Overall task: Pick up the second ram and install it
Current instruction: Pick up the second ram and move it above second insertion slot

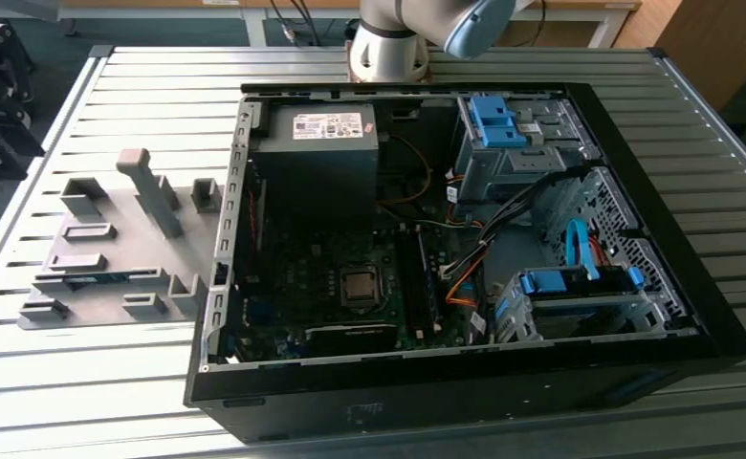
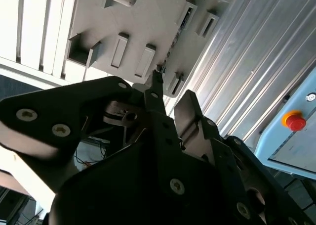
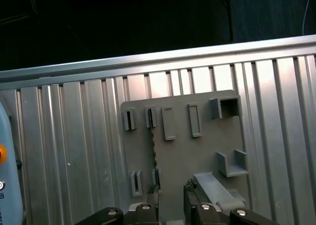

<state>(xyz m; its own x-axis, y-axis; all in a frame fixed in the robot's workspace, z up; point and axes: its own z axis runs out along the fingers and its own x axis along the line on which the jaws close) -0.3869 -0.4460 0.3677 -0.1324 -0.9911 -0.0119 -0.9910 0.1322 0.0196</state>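
Where the slatted table (image 1: pixel 679 105) lies bare at the exterior view's left, a grey plate (image 1: pixel 131 239) with raised holders (image 1: pixel 156 191) sits on it, just beside the open PC case (image 1: pixel 475 402). The case takes up most of the table, with its motherboard (image 1: pixel 335 258) exposed. The arm (image 1: pixel 392 43) rises behind the case. In both wrist views the gripper (image 3: pixel 172 191) hangs over the plate, released: its 2 fingers (image 2: pixel 190 113) stand apart with nothing between them. The second ram (image 1: pixel 93 278) stands on its long edge in the plate, between holders toward the plate's near edge in the exterior view. In the first wrist view it is a thin toothed strip.
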